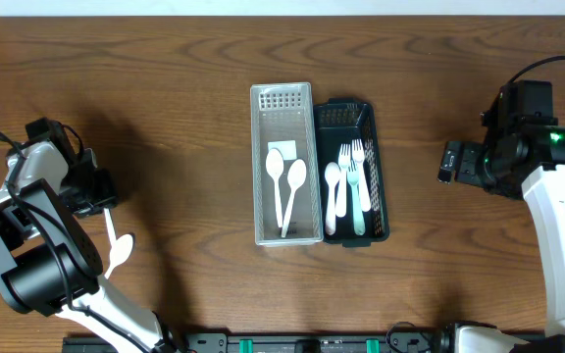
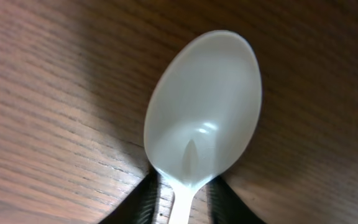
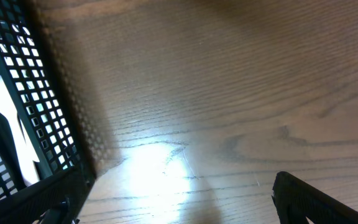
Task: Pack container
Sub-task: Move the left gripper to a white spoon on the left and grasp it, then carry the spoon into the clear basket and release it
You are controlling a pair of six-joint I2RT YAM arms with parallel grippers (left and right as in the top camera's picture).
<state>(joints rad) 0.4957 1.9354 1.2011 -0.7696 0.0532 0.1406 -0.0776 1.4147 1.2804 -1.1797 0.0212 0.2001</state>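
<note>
A white plastic spoon (image 1: pixel 118 250) lies on the wooden table at the left. In the left wrist view its bowl (image 2: pixel 204 112) fills the frame. Its handle runs between the two fingers of my left gripper (image 2: pixel 183 205), with wood showing on both sides, so the fingers are open around it. In the overhead view the left gripper (image 1: pixel 104 206) sits at the spoon's neck. A clear basket (image 1: pixel 261 167) holds two white spoons. A black basket (image 1: pixel 383 167) next to it holds a spoon and forks. My right gripper (image 1: pixel 446 162) is open and empty, to the right of the black basket (image 3: pixel 17 112).
The two baskets stand side by side at the table's middle. Bare wood lies between them and each arm. The right wrist view shows a bright glare patch on the table between the open fingers (image 3: pixel 179 205).
</note>
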